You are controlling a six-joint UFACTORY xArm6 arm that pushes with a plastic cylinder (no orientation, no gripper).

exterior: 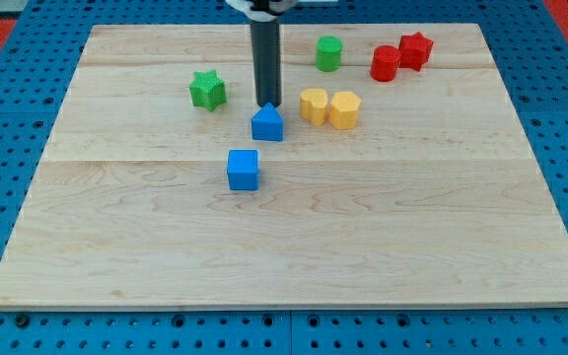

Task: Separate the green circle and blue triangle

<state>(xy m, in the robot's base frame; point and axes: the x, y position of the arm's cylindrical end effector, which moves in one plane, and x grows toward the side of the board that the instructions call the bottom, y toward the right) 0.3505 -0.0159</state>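
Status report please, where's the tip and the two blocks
My tip just above blue triangle. Green circle apart, toward view's top right. Two yellow blocks right of triangle.

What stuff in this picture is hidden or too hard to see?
- My tip: in the camera view its very end sits right behind the blue triangle, so whether they touch cannot be told.
- The arm above the rod: cut off by the view's top edge.
- The red blocks: they overlap in this view, so touching or apart is unclear.
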